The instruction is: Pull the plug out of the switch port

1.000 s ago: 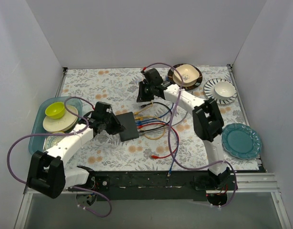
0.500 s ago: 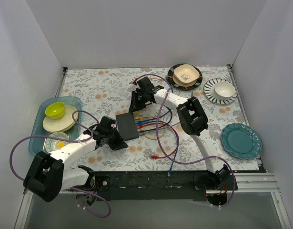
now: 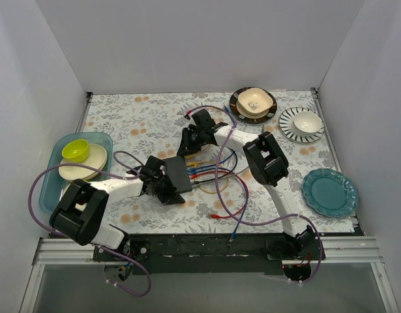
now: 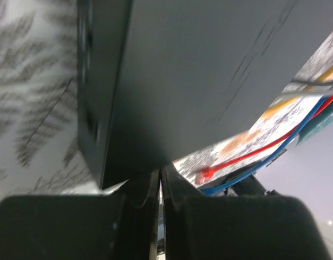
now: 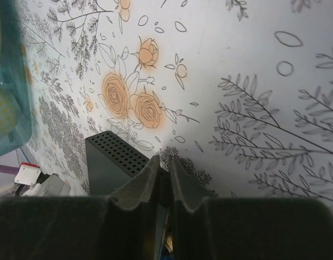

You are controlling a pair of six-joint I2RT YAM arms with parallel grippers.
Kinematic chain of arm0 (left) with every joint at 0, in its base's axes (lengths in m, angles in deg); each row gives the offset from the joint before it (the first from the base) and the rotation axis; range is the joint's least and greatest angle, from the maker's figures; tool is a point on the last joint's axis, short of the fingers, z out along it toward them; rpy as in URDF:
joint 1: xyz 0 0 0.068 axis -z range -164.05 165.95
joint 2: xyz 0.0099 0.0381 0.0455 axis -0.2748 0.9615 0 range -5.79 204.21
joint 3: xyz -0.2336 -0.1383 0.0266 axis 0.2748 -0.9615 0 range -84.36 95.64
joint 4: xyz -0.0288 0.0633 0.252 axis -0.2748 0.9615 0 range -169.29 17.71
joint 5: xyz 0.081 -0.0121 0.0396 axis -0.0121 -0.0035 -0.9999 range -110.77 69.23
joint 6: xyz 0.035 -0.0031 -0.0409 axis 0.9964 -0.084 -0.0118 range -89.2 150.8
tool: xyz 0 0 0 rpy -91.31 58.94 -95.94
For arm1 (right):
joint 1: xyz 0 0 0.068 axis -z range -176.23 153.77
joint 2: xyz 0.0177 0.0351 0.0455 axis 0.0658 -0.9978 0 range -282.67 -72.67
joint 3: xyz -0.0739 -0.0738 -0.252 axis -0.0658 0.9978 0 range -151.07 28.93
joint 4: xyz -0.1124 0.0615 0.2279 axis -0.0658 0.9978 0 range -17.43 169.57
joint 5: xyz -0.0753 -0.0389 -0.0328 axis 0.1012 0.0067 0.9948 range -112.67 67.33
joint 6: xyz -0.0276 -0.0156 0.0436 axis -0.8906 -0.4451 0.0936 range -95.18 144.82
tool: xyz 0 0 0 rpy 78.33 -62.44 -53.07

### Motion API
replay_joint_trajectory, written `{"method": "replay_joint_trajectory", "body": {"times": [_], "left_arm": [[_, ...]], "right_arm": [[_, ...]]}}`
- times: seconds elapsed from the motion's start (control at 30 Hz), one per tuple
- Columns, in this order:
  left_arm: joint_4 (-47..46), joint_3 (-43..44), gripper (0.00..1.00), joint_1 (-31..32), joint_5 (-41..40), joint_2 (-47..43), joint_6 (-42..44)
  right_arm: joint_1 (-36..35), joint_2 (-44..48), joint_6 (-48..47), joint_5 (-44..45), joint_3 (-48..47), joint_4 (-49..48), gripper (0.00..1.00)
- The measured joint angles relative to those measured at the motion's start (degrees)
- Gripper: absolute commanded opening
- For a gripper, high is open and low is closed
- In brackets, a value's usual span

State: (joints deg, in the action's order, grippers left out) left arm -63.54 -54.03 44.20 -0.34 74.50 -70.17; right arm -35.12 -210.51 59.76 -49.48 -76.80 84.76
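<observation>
The left arm lies low with its elbow folded, reaching right across the tabletop [image 3: 122, 117]. Its gripper [image 4: 160, 177], fingers pressed together, sits at the left edge of the switch [image 3: 177, 171], mid-tabletop. The right arm arches over and doubles back, its gripper [image 5: 162, 167] also pinched closed, beside the switch's far end

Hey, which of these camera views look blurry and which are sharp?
Left wrist view: the switch fills the frame, soft and out of focus, cables behind it smeared. Right wrist view: tablecloth print crisp, right end effector blurred up close. Top external view: evenly lit, sharp, faint shadows.
</observation>
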Motion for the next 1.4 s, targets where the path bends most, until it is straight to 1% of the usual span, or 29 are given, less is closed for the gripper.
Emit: {"method": "replay_joint_trajectory", "body": {"times": [0.13,0.4,0.63,0.93,1.03,1.1,1.2,1.3,1.4], "left_arm": [[1.5,4.0,0.0,-1.6,2.4,4.8,1.0],[7.0,12.4,0.0,-9.4,5.0,12.7,5.0],[12.6,20.5,0.0,-15.6,4.0,18.5,7.1],[19.7,31.8,0.0,-19.7,3.3,26.5,8.7],[20.6,35.6,0.01,-21.1,3.1,29.1,9.3],[20.6,38.4,0.01,-21.8,2.6,30.9,9.6],[18.0,42.2,0.01,-22.4,1.6,33.5,9.2],[13.3,46.8,0.02,-22.2,0.5,36.8,8.9],[10.0,52.4,0.03,-21.8,0.5,41.3,8.6]], "right_arm": [[0.6,3.2,-0.6,1.4,5.4,-2.5,0.19],[3.9,6.5,-1.5,5.2,10.1,-4.7,0.2],[5.3,8.6,-1.9,8.0,13.3,-5.4,0.2],[6.2,12.5,-2.1,11.8,18.4,-5.9,0.21],[6.2,13.4,-3.1,13.9,18.6,-3.9,0.24],[6.3,14.4,-3.9,15.6,18.6,-1.6,0.26],[6.9,17.0,-4.3,17.0,19.9,2.4,0.27],[8.1,21.5,-3.5,15.4,22.5,5.6,0.27],[9.4,25.5,-3.3,14.2,23.4,6.6,0.28]]}}
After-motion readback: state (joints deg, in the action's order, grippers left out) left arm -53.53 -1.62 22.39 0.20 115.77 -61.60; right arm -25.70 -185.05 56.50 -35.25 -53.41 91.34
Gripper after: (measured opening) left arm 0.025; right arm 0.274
